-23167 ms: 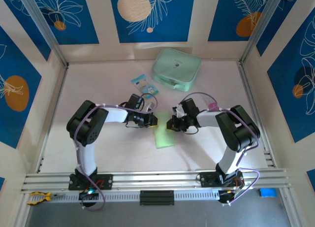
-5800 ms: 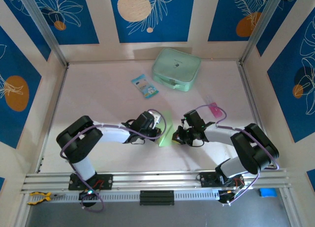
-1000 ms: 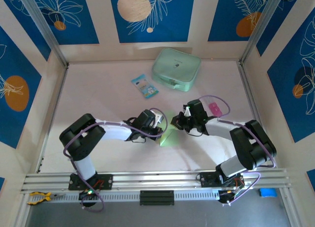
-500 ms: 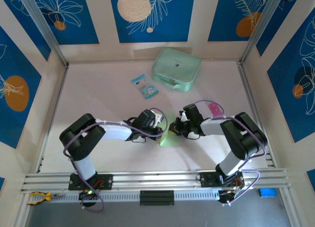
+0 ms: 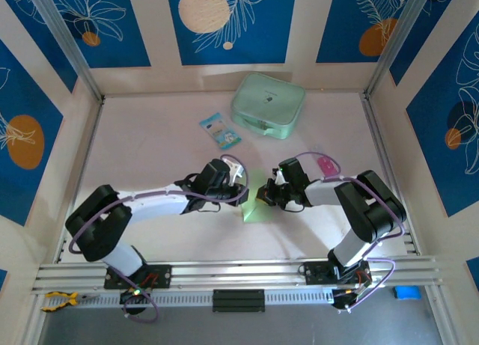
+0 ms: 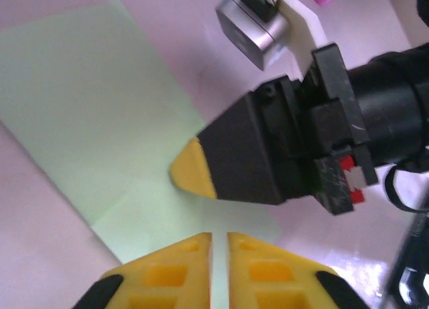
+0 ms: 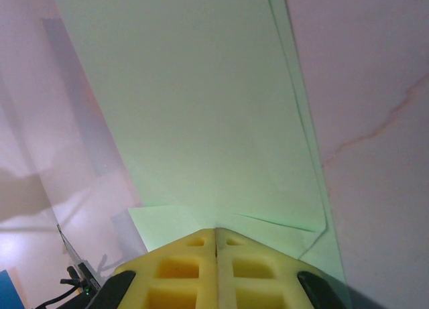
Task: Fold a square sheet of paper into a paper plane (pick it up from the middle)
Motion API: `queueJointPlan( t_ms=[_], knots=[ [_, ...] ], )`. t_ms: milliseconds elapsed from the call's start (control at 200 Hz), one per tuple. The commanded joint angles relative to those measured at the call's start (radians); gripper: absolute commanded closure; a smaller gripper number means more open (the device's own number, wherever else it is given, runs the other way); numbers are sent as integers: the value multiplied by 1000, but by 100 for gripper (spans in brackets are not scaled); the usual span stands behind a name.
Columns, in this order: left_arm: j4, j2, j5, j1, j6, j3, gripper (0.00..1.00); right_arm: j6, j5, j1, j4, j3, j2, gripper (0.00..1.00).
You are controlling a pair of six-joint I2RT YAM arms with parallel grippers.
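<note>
The square sheet of paper [image 5: 253, 212], pale green and partly folded, lies flat on the table between both grippers. In the left wrist view the sheet of paper [image 6: 94, 114] spreads to the left, a faint crease running across it. My right gripper [image 5: 261, 197] is shut, its yellow tip [image 6: 190, 175] resting on the paper by the fold. In the right wrist view the paper [image 7: 201, 108] stretches away from the right gripper [image 7: 216, 232], with a folded flap just ahead of the tips. My left gripper [image 5: 241, 194] hovers at the paper's left edge. The left gripper [image 6: 219, 236] shows only a thin slit between its fingers, with nothing in it.
A thick mint-green zip case [image 5: 268, 105] sits at the back of the table, with a small blue-and-white packet [image 5: 220, 130] to its left. A small pink item [image 5: 325, 165] lies just behind the right arm. Metal frame posts and walls bound the table.
The right gripper came down and left onto the paper, then held still. The left arm rose and its gripper shifted slightly, its fingers parting by a sliver.
</note>
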Motion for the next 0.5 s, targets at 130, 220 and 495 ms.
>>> queueJointPlan(
  t_ms=[130,220,495],
  knots=[
    [-34,124,236,-13,9,87,97,-7,46,-8,-83,-38,28,100],
    [-35,159,263,-12,7,103,97,-7,45,-9,-83,-39,26,100],
    [-87,249,335,-13,49,163,93,-8,47,-9,-94,-38,20,100]
  ],
)
